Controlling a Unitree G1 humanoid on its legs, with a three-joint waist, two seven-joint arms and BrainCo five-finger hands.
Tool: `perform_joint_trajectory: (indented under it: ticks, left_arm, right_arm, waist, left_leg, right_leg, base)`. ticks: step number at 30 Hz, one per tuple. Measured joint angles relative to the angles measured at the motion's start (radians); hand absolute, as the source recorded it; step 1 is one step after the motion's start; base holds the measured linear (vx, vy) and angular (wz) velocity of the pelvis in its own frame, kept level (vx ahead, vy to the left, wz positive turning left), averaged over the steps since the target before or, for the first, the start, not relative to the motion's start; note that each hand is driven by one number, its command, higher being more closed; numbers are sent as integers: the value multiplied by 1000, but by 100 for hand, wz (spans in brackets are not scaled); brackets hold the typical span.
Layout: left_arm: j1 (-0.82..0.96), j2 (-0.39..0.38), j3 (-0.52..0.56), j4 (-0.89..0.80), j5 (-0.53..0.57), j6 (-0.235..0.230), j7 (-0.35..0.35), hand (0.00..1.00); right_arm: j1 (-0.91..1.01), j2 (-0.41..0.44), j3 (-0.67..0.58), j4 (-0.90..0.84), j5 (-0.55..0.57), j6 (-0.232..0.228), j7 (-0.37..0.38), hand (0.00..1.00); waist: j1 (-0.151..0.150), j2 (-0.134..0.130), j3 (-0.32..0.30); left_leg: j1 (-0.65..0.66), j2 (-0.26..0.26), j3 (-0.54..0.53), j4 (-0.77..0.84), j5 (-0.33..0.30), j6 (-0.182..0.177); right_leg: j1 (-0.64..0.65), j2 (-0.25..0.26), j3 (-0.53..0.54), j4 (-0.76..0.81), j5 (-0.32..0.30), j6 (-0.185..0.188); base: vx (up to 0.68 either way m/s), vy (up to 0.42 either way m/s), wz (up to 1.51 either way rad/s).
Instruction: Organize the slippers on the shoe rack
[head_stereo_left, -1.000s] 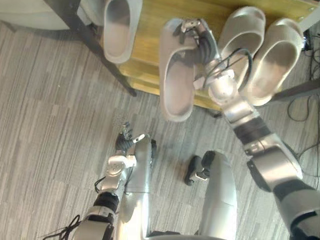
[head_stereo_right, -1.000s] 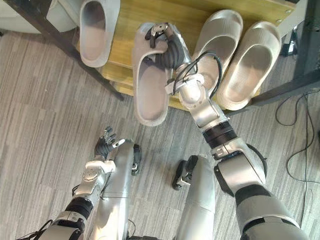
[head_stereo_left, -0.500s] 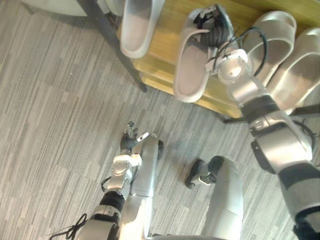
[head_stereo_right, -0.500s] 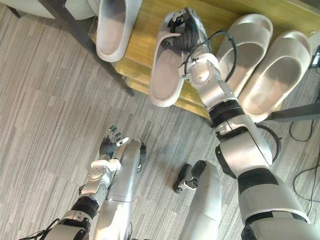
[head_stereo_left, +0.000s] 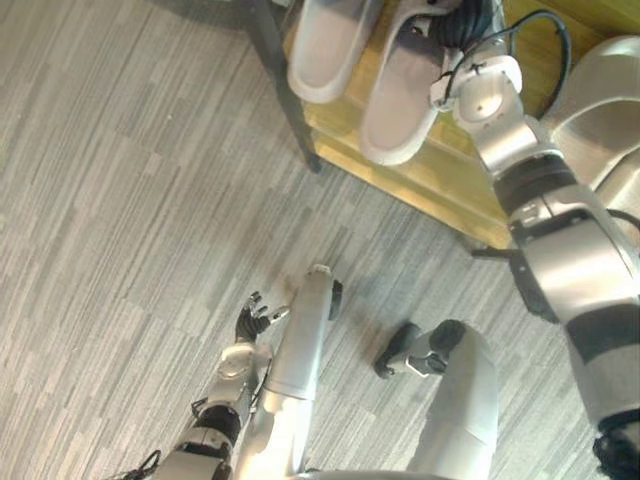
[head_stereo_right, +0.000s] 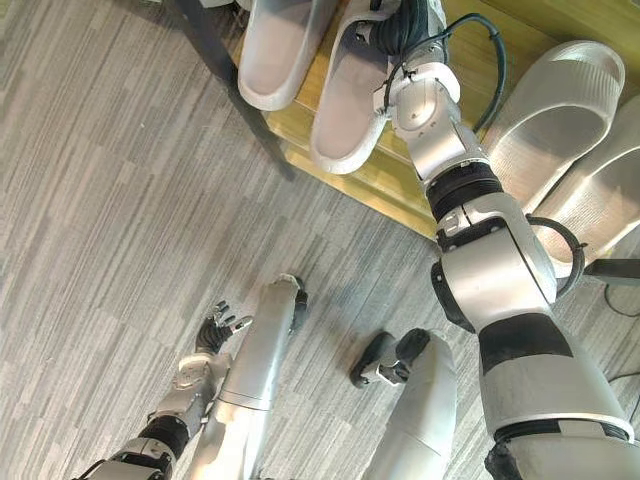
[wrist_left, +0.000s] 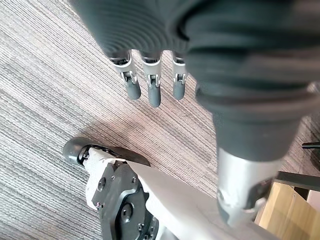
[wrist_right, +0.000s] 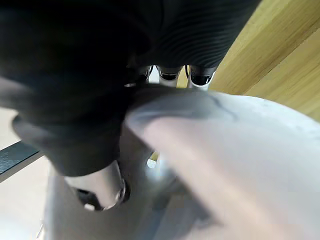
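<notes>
Grey foam: one slipper (head_stereo_right: 350, 110), pinched at its toe end by my right hand (head_stereo_right: 400, 25), fingers (wrist_right: 170, 75) curled over the strap edge and thumb beneath. It is over the shoe rack (head_stereo_right: 515, 45), a pale wood shelf. I cannot tell whether its sole rests on the wood.

Around it:
- second slipper (head_stereo_right: 275, 60), at its 9 o'clock, just beside and parallel;
- dark metal leg (head_stereo_right: 225, 75) of the rack, further toward 9 o'clock;
- pair of paler slippers (head_stereo_right: 555, 110), toward 3 to 4 o'clock, apart, beyond my forearm.

Held slipper's long axis: roughly 1 to 7 o'clock, toe at 1, heel at 7 reaching the shelf's front edge, footbed up.

Left hand (head_stereo_right: 215, 330): at 7 o'clock, low over grey carpet (head_stereo_right: 120, 200), fingers straight and spread, empty.
</notes>
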Motion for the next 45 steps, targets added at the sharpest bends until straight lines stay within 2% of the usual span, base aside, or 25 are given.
perform_joint_trajectory:
  ticks: [3,12,20,24,26,28,34,41,45]
  left_arm:
    - [-1,5,0,5,0,0,0,0]
    - [-3,5,-3,30,-2,0,3,0]
    - [-2,11,8,48,-18,0,3,0]
    - [-2,19,35,67,-19,2,2,0]
    - [-13,35,36,77,-19,10,5,0]
    - [-17,45,37,82,-23,22,5,0]
    - [-34,44,95,76,-62,27,-1,0]
    - [-24,43,136,72,-69,32,-17,0]
    - [-20,43,152,66,-69,41,-17,0]
  right_arm:
    - [-2,0,-9,18,-3,10,-8,0]
    - [-2,0,-40,21,-6,25,-15,0]
    - [10,1,-48,3,-43,33,-15,0]
    - [110,0,-83,-175,-45,33,-37,0]
    - [187,11,-97,-307,-50,34,-50,0]
    - [204,23,-105,-354,-66,34,-51,0]
    - [338,63,-224,-582,-81,34,-55,0]
    - [508,179,-306,-739,-86,31,-69,0]
    - [630,289,-306,-767,-79,30,-72,0]
  waist:
    - [0,-15,-9]
    - [-8,-15,-9]
    - [-24,-16,-9]
    - [-37,-27,-15]
    - [-53,-30,-17]
    - [-62,-30,-17]
    - [-76,-41,-24]
    - [-87,-58,-37]
    - [-90,-62,-41]
  left_leg:
    - [-10,-3,-6,0,5,-2]
    - [-12,-9,-3,-5,12,0]
    - [-11,6,8,-5,12,1]
    - [-4,29,18,-8,15,4]
    - [9,49,22,-20,16,1]
    - [13,57,23,-29,21,0]
    - [41,77,19,-78,41,-18]
    - [68,86,12,-115,50,-28]
    - [74,93,2,-119,50,-28]
  right_leg:
    - [-6,-1,-6,2,0,-1]
    - [-6,-9,-6,1,0,-1]
    - [-6,-5,-4,-1,0,-1]
    - [-5,8,-2,-6,0,-2]
    - [-1,23,2,-20,10,-12]
    - [-2,30,1,-30,17,-17]
    - [12,50,-12,-65,31,-39]
    - [36,64,-26,-96,35,-46]
    - [50,77,-37,-107,35,-48]
  base:
    - [51,-14,4]
    - [58,-2,3]
    - [61,-5,-2]
    - [60,-24,-8]
    - [57,-32,-18]
    - [33,-23,-16]
    - [58,-52,-6]
    - [75,-47,1]
    - [69,-23,-3]
